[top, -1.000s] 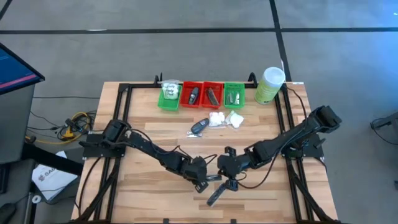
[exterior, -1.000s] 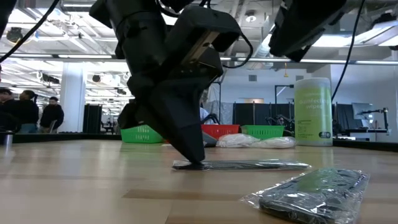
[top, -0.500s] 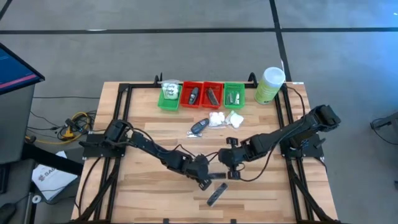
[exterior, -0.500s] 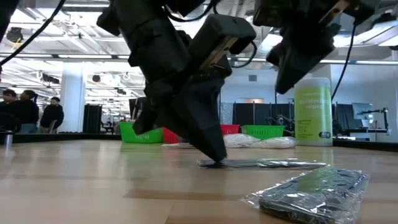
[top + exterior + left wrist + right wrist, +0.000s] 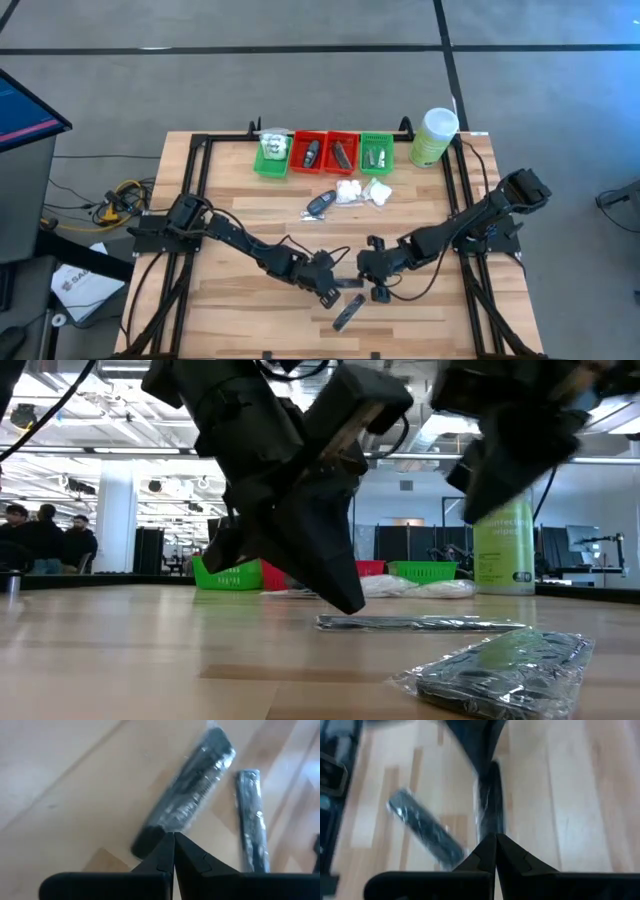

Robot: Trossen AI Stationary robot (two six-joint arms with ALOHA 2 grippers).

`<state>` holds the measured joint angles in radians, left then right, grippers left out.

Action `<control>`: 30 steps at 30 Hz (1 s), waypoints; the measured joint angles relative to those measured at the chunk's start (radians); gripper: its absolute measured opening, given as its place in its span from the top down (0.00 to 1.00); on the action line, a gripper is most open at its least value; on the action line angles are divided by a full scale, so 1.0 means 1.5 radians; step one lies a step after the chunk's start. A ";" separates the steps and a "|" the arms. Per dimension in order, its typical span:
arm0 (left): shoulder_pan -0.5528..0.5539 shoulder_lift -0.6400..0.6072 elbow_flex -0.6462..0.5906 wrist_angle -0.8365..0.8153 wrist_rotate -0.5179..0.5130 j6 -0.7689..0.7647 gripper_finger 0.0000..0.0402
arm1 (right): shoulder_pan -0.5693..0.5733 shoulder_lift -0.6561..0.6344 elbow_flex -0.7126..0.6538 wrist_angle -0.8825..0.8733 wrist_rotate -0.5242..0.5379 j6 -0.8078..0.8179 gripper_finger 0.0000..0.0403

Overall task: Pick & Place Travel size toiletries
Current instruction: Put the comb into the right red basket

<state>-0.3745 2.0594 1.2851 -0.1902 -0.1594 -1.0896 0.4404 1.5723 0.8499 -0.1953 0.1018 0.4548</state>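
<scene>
Two dark grey flat bars lie flat on the table's near middle: a thin one and a wider one in clear wrap. My left gripper is shut, slanting down, its tip just above the thin bar's left end with a small gap. My right gripper is shut and hangs above the thin bar's right end, clear of it. White soft packets and a black oval piece lie farther back.
Along the far edge stand a green tray, two red trays and another green tray, with a pale green canister to their right. Black frame rails run along the table's sides.
My left gripper slid the thin bar a little toward the table's right edge, then tipped so that its tip came up off the bar's left end. My right gripper has come down toward the bar's right end, staying shut. The wrapped bar has kept its place.
</scene>
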 joint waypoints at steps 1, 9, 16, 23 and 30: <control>0.000 0.000 -0.001 0.001 -0.001 -0.003 1.00 | 0.007 0.000 -0.005 -0.001 0.003 0.005 1.00; 0.004 0.000 -0.005 0.012 -0.002 0.005 1.00 | 0.048 0.000 -0.009 0.005 0.042 0.030 1.00; 0.012 0.000 -0.005 0.019 0.011 0.027 1.00 | 0.051 0.000 -0.009 -0.001 0.056 0.046 1.00; 0.034 0.000 -0.005 0.022 0.014 0.037 1.00 | 0.051 0.000 -0.009 0.002 0.058 0.046 1.00; 0.047 0.000 -0.005 0.023 0.041 0.060 1.00 | 0.044 0.000 -0.009 0.000 0.058 0.045 1.00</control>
<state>-0.3033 2.0594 1.2781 -0.1555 -0.0980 -0.9991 0.5068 1.5726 0.8360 -0.1955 0.1890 0.5222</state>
